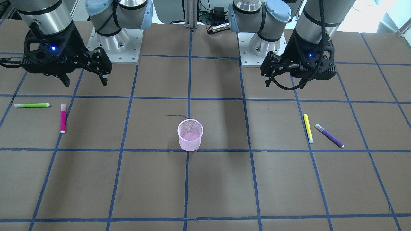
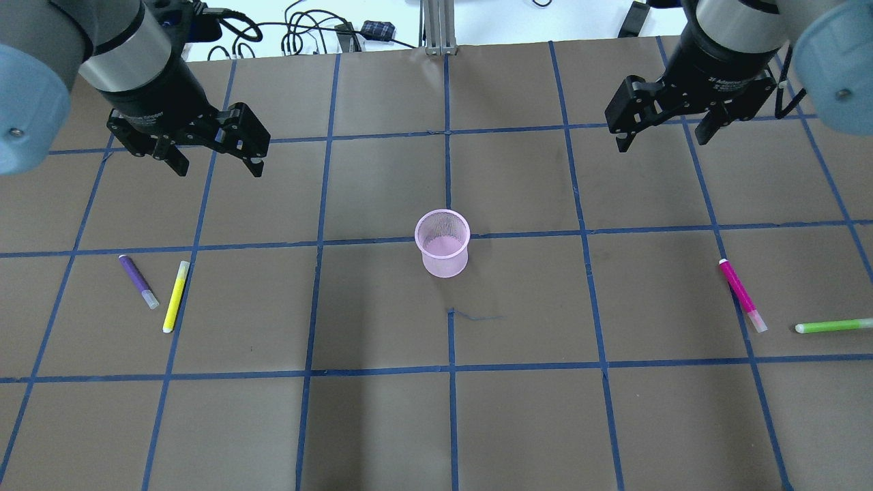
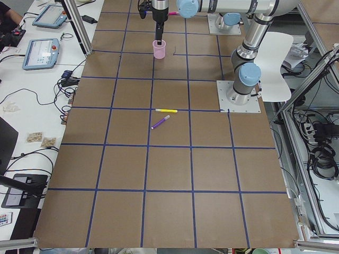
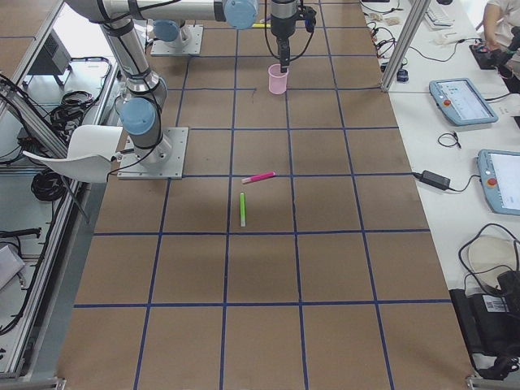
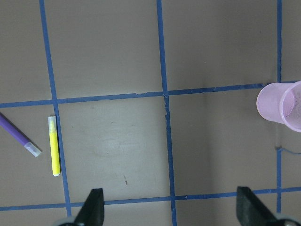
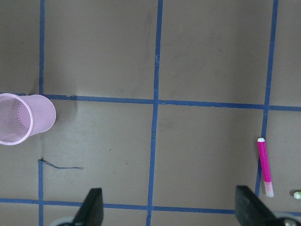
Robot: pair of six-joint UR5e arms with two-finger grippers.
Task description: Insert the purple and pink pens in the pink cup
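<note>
The pink mesh cup (image 1: 190, 139) (image 2: 443, 244) stands upright and empty at the table's middle. The purple pen (image 1: 329, 135) (image 2: 138, 281) lies flat on the robot's left side, also in the left wrist view (image 5: 19, 136). The pink pen (image 1: 63, 118) (image 2: 742, 295) lies flat on the robot's right side, also in the right wrist view (image 6: 265, 167). My left gripper (image 2: 219, 170) (image 1: 284, 84) hangs open and empty above the table, behind the purple pen. My right gripper (image 2: 661, 142) (image 1: 86, 83) hangs open and empty, behind the pink pen.
A yellow pen (image 2: 175, 296) (image 5: 54, 146) lies right beside the purple one. A green pen (image 2: 833, 326) (image 1: 32, 105) lies near the pink one. The arm bases (image 1: 118, 48) stand at the robot's edge. Blue tape lines grid the brown table.
</note>
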